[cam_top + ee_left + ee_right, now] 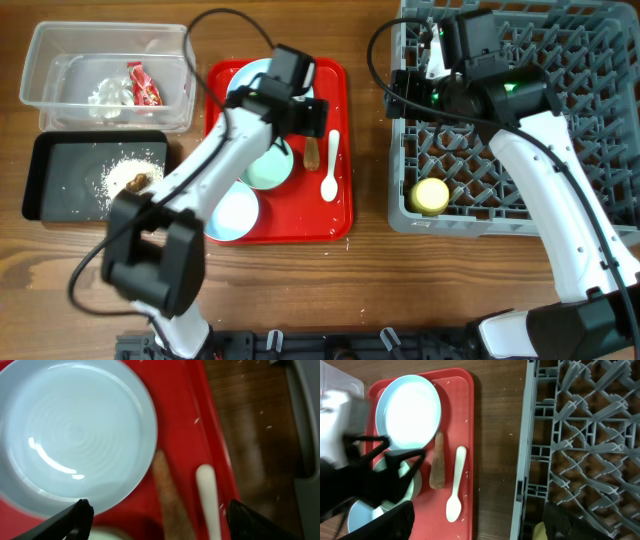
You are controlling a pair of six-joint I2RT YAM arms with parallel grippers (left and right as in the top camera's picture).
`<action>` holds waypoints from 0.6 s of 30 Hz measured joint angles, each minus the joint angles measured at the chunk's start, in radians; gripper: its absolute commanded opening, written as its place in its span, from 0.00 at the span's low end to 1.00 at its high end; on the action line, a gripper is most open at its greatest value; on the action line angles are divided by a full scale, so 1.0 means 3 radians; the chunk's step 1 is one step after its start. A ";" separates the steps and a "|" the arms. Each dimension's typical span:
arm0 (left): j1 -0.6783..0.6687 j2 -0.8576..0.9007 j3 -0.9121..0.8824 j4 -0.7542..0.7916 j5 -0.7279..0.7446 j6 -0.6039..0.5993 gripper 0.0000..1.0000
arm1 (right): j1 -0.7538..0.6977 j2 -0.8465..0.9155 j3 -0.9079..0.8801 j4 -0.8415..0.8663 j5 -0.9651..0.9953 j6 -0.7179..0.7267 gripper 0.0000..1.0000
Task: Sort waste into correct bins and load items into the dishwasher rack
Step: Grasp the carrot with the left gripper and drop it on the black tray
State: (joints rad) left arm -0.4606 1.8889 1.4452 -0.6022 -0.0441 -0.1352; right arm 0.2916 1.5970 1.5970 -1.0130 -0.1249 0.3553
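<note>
My left gripper (303, 112) is open and empty, low over the red tray, with the brown carrot-shaped piece (167, 490) between its fingers (160, 520). The pale blue plate (75, 430) lies beside it and the white spoon (207, 502) just to the right. Two bowls (268, 168) (232, 215) sit on the tray's front half. My right gripper (422, 75) is open and empty, high over the grey dishwasher rack's (400, 215) left edge; its view (482, 520) looks down on the spoon (456, 490) and carrot piece (438, 465). The yellow cup (432, 195) stands in the rack.
The clear tub (40, 60) at the back left holds the red wrapper (145, 85) and white tissue (108, 93). The black tray (50, 190) in front of it holds rice crumbs (125, 168) and a brown lump (137, 183). The red tray (335, 215) lies mid-table.
</note>
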 measured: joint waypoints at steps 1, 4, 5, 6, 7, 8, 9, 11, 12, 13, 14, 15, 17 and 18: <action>-0.0048 0.0085 0.0065 0.0010 -0.0009 0.0004 0.82 | 0.0000 0.0000 0.0000 -0.0001 0.0000 0.0000 0.84; -0.0168 0.0306 0.0155 0.0025 -0.0037 -0.0098 0.73 | 0.0000 0.0000 0.0000 -0.0060 0.0009 0.0000 0.84; -0.0165 0.0408 0.0156 0.0024 -0.0039 -0.0257 0.67 | 0.0000 0.0000 0.0000 -0.0071 0.0009 -0.0001 0.84; -0.0164 0.0470 0.0156 0.0009 -0.0039 -0.0326 0.63 | 0.0000 0.0000 0.0000 -0.0075 0.0009 -0.0004 0.84; -0.0163 0.0528 0.0156 -0.0038 -0.0041 -0.0393 0.60 | 0.0000 0.0000 0.0000 -0.0075 0.0009 -0.0005 0.84; -0.0163 0.0561 0.0156 -0.0107 -0.0038 -0.0458 0.54 | 0.0000 0.0000 0.0000 -0.0076 0.0009 -0.0005 0.84; -0.0164 0.0565 0.0156 -0.0151 -0.0038 -0.0488 0.53 | 0.0000 0.0000 0.0000 -0.0075 0.0009 -0.0005 0.84; -0.0164 0.0565 0.0163 -0.0332 -0.0037 -0.0589 0.52 | 0.0000 0.0000 0.0000 -0.0076 0.0009 -0.0005 0.84; -0.0170 0.0565 0.0163 -0.0420 -0.0037 -0.0650 0.52 | 0.0000 0.0000 0.0000 -0.0076 0.0009 -0.0005 0.84; -0.0187 0.0565 0.0163 -0.0454 -0.0037 -0.0699 0.52 | 0.0000 0.0000 0.0000 -0.0080 0.0009 -0.0005 0.84; -0.0212 0.0565 0.0163 -0.0453 -0.0037 -0.0729 0.52 | 0.0000 0.0000 0.0000 -0.0086 0.0009 -0.0005 0.84; -0.0223 0.0565 0.0163 -0.0450 -0.0037 -0.0735 0.52 | 0.0000 0.0000 0.0000 -0.0088 0.0009 -0.0005 0.84; -0.0233 0.0581 0.0163 -0.0409 -0.0034 -0.0743 0.53 | 0.0000 0.0000 0.0000 -0.0122 0.0009 -0.0005 0.84; -0.0233 0.0594 0.0163 -0.0394 -0.0023 -0.0744 0.54 | 0.0000 0.0000 0.0000 -0.0144 0.0009 -0.0005 0.84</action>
State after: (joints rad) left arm -0.5304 2.0670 1.4940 -0.7204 -0.0509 -0.3584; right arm 0.2916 1.5970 1.5970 -1.0561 -0.1223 0.3538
